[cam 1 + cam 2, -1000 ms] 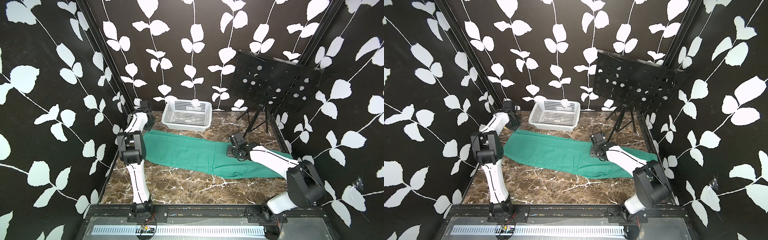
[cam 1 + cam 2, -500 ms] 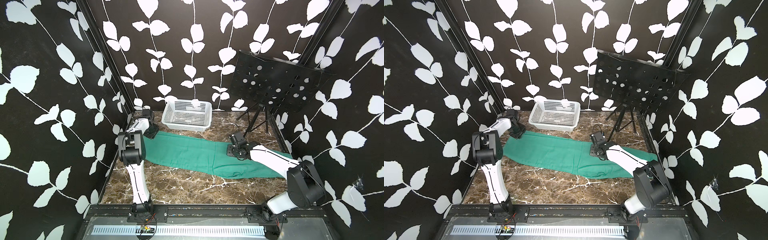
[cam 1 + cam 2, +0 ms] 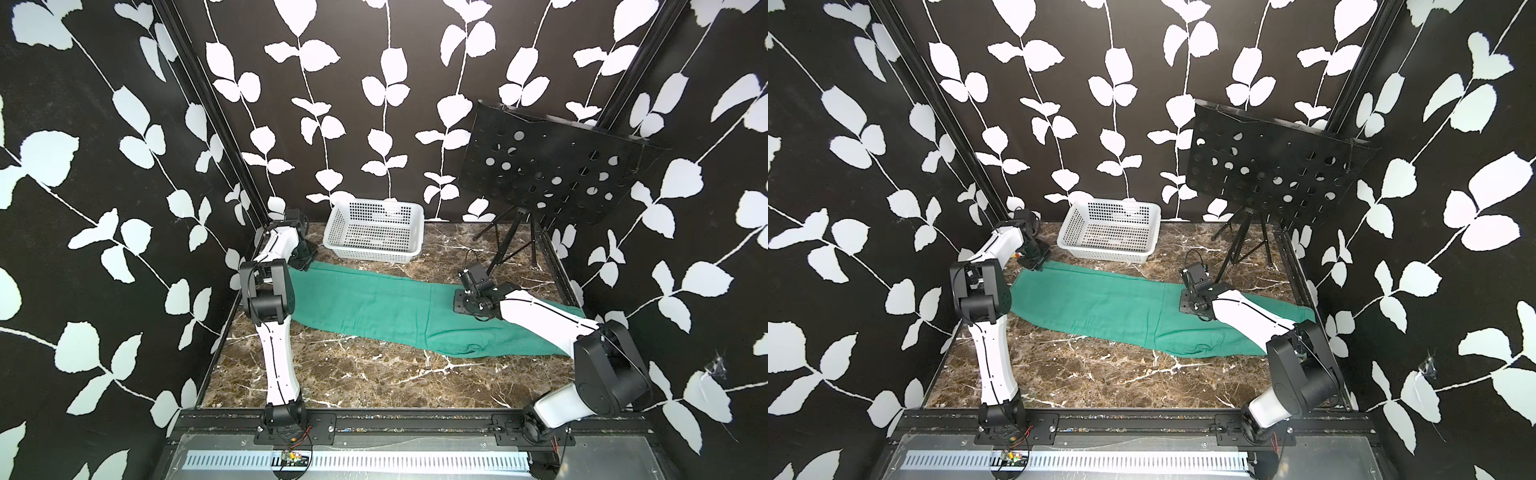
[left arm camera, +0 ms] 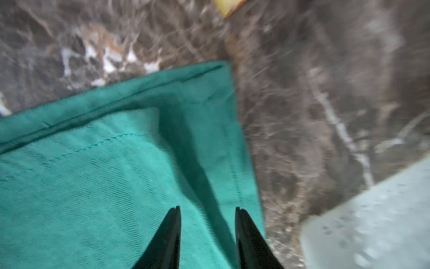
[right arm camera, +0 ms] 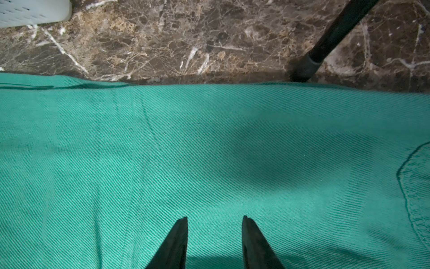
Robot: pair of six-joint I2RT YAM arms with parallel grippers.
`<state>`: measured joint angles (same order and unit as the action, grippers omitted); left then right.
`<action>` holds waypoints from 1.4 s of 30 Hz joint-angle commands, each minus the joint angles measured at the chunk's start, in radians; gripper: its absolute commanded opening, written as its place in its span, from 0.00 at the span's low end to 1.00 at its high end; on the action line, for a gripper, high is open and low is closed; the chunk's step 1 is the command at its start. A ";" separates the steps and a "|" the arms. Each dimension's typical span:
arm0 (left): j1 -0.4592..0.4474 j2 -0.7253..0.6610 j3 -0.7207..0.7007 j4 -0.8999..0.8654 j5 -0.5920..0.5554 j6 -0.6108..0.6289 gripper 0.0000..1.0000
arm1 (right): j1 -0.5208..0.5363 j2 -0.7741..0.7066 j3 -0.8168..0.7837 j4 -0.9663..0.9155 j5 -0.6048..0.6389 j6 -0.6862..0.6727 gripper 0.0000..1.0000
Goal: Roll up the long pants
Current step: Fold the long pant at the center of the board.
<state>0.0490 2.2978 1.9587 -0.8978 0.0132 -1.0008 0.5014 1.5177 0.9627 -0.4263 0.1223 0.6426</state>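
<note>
Top views are both showing the long pants (image 3: 374,303) (image 3: 1100,307) lying flat and unrolled on the desk (image 3: 374,374). They are stretching as one long teal-green band along the robot-facing side of the white basket (image 3: 370,254). One end is sitting just off the basket's left front corner, and the other is reaching well past the basket's right side. In the left wrist view, the left pincer (image 4: 207,208) is hanging over a hemmed corner of the pants at the end nearest the basket. Its two black fingers (image 4: 169,233) are standing apart with only cloth showing between them, gripping nothing, and a blurred edge of the basket (image 4: 372,221) is showing close by. In the right wrist view, the right pincer (image 5: 214,217) is hovering over the wide middle stretch of the pants, well to the right of the basket. It is likewise standing open and holding nothing, with flat fabric showing between the tips. A black music stand (image 3: 548,166) is standing to the right of the basket by the back wall, and one of its legs (image 5: 325,42) is resting on the desk just beside the pants' far edge.
</note>
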 commanded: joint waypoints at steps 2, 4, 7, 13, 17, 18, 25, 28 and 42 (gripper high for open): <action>-0.008 0.022 0.023 -0.084 -0.013 -0.002 0.40 | -0.003 -0.005 0.033 0.002 0.005 -0.008 0.41; -0.007 0.037 0.028 -0.075 -0.013 -0.001 0.39 | -0.003 -0.005 0.033 0.003 0.004 -0.011 0.41; -0.007 0.056 0.042 -0.080 -0.022 0.007 0.32 | -0.003 -0.003 0.037 0.000 0.004 -0.014 0.41; 0.008 0.043 -0.001 -0.260 -0.134 0.024 0.19 | -0.004 -0.013 0.035 -0.005 0.006 -0.011 0.41; 0.066 -0.113 -0.296 -0.200 -0.181 0.012 0.13 | -0.004 -0.036 0.019 -0.004 0.012 -0.004 0.41; 0.088 -0.160 -0.377 -0.171 -0.183 0.008 0.11 | -0.004 -0.042 0.013 -0.004 0.013 -0.002 0.41; 0.195 -0.312 -0.611 -0.106 -0.199 0.057 0.07 | -0.003 -0.046 0.006 0.014 -0.003 -0.005 0.41; 0.198 -0.322 -0.604 -0.089 -0.182 0.065 0.02 | -0.003 -0.036 0.016 0.016 -0.014 -0.009 0.41; 0.198 -0.446 -0.525 -0.005 -0.085 0.058 0.00 | -0.004 -0.062 -0.012 0.020 -0.016 -0.003 0.40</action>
<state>0.2493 1.9385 1.4059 -0.9276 -0.0860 -0.9451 0.5011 1.4815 0.9615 -0.4232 0.0971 0.6399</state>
